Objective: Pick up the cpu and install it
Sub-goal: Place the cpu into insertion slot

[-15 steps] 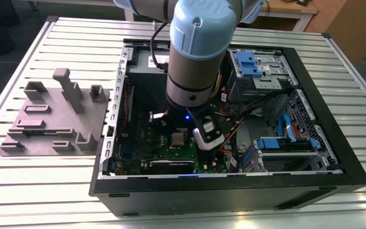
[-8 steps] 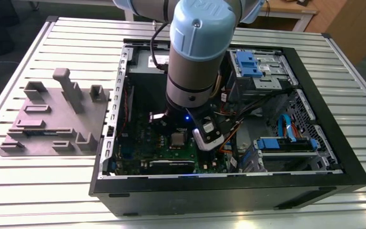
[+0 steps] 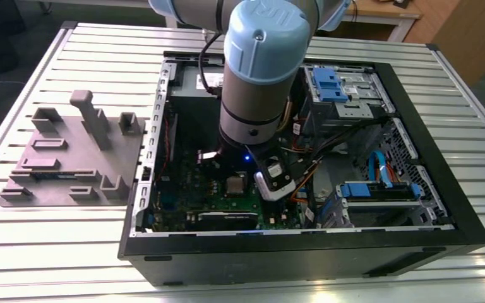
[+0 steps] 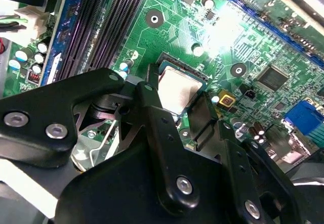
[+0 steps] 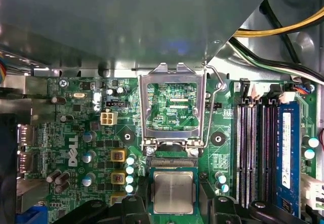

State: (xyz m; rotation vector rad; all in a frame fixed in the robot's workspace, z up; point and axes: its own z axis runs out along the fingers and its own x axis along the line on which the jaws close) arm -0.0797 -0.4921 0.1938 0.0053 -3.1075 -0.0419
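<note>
The cpu is a small silver-grey square lying flat in the socket on the green motherboard; it also shows as the cpu and the cpu. The socket's metal retention frame is swung up and open beside it. My gripper is down at the chip, closed on it, with one black finger on each side against the chip's edges. In the exterior view the arm's wrist reaches down into the case.
The open black computer case lies on a slatted metal table. A grey moulded tray sits on the exterior view's left. Memory slots, yellow and black cables and blue drive clips crowd around the socket.
</note>
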